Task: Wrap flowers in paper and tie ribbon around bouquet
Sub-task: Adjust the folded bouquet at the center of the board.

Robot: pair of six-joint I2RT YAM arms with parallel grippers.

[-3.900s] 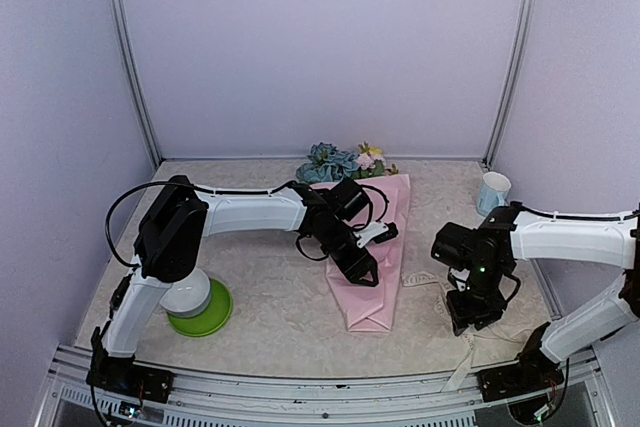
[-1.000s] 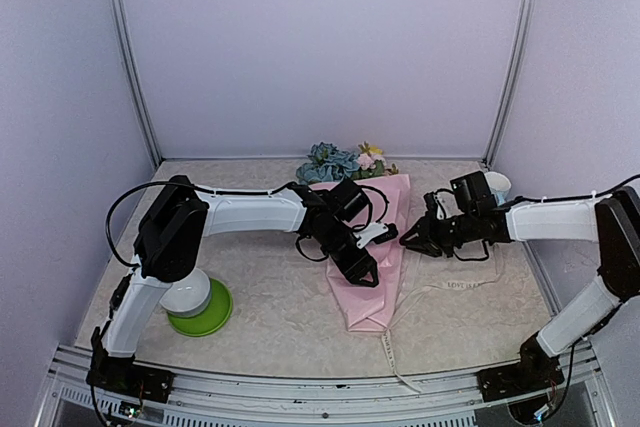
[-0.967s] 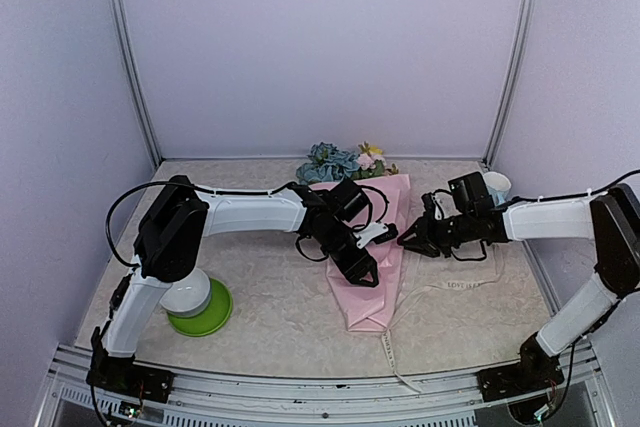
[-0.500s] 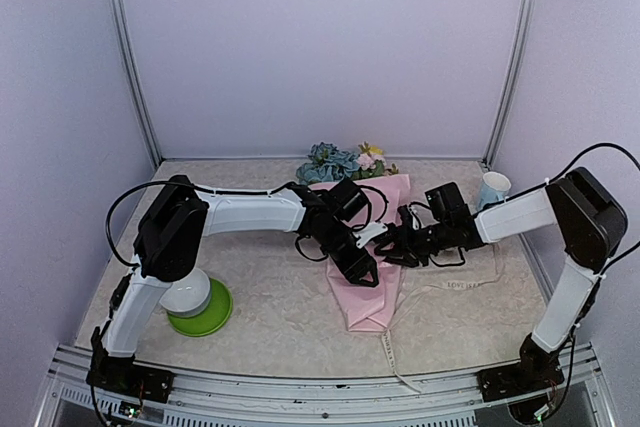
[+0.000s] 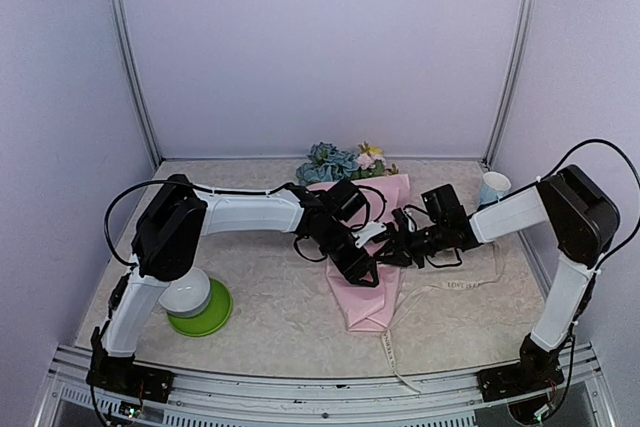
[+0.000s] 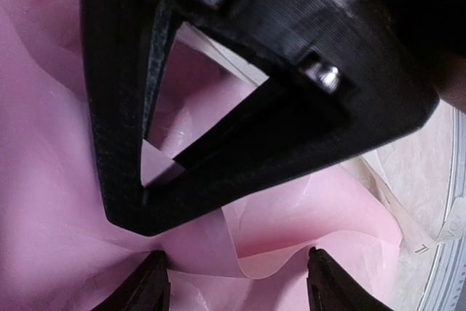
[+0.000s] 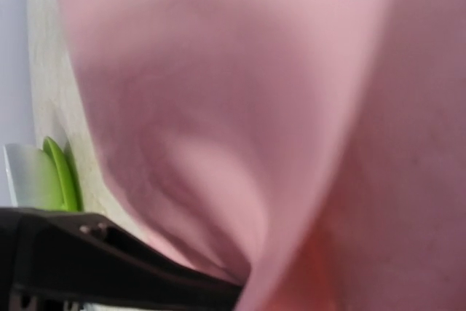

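Observation:
The bouquet (image 5: 372,292) lies mid-table as a pink cone of paper (image 6: 65,180), and the flowers (image 5: 340,162) poke out of its far, wide end. My left gripper (image 5: 358,269) presses down on the cone's middle. It is open, and a loose paper flap rises between its spread fingertips (image 6: 154,282). My right gripper (image 5: 392,250) has come in from the right and is shut at the cone's right edge on a fold of paper (image 7: 240,143). That fold fills most of the right wrist view, with one finger showing at the lower left. One right finger (image 6: 291,136) crosses the left wrist view. The cream ribbon (image 5: 463,285) trails off to the right of the cone.
A white bowl sits in a green bowl (image 5: 200,307) at the front left. A pale blue cup (image 5: 492,188) stands at the back right. The ribbon's other stretch (image 5: 388,347) runs toward the table's front edge. Walls enclose the back and both sides.
My right arm reached left from beside the cone onto its right edge, and its jaws opened a little and then shut. The left arm held its place on the paper.

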